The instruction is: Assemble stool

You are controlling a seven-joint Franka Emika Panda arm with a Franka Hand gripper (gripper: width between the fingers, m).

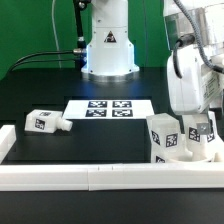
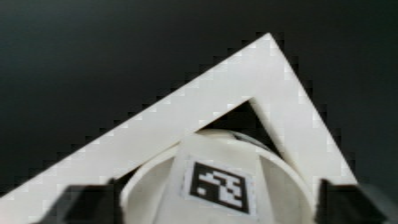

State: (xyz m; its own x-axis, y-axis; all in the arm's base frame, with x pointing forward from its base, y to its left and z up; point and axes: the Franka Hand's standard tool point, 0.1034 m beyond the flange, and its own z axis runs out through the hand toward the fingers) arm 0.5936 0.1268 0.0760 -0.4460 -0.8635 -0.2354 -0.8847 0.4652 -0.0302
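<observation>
We see the gripper (image 1: 200, 135) lowered into the corner formed by the white rails (image 1: 100, 176). In the wrist view its dark fingers (image 2: 349, 202) stand on either side of a square-sided white stool leg (image 2: 217, 180), which stands right between them. We cannot tell whether the fingers press on it or merely straddle it.

We judge that the corner is chosen on purpose. The white rails (image 2: 267, 90) act as a stop, so a part pushed against them cannot slide or turn while it is handled. Just beside the gripper stands another tagged stool part (image 1: 165, 138), close at hand for joining. A loose leg (image 1: 45, 122) lies well apart from the gripper on the black table (image 1: 40, 95), with the marker board (image 1: 110, 107) between them.

We can read no writing anywhere. The parts and the board carry only black-and-white square tags, and the robot base (image 1: 108, 45) bears a black warning triangle with no legible words.
</observation>
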